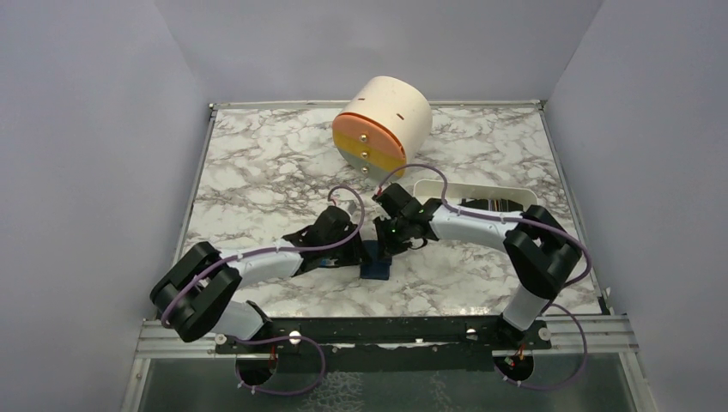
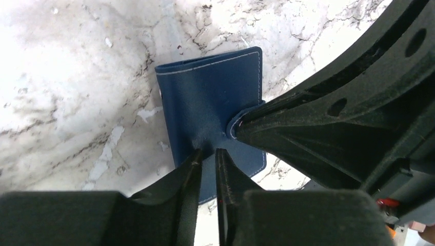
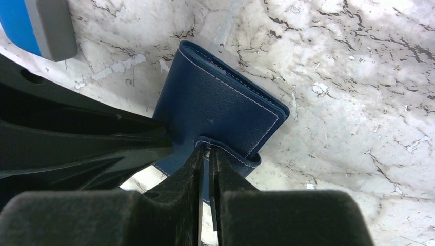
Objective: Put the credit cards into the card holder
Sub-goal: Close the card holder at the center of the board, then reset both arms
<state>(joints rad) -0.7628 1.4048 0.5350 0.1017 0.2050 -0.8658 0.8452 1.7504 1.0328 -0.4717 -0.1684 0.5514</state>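
**Both arms meet at the closed card holder, mid-tabletop**

Pose: the left arm point(image 1: 257, 262) reaches in low from the near left and the right arm point(image 1: 468, 225) from the near right. Both forearms slope down, and the wrists almost touch at the centre.

Left gripper point(image 2: 208, 152): jaws drawn to a narrow slit, tips against the near edge of the card holder point(image 3: 220, 102). Cannot tell whether they grip the cover.

Right gripper point(image 3: 206, 149): jaws pressed together, pinching the snap tab point(image 3: 238, 156) at its free end on the wallet's face.

Card holder: folded shut, navy outer cover towards both wrist cameras. In the left wrist view its longer side runs away from the left jaws, with the stitched edge farthest. Lying flat or lifted: cannot tell.

Surroundings: marble tabletop point(image 1: 257, 163) shows beyond the wallet's far and left edges. A blue block point(image 3: 15, 23) lies near the left fingers. A white tray point(image 1: 481, 186) sits behind the right arm. A cream cylinder point(image 1: 395, 107) stands well apart at the far side.
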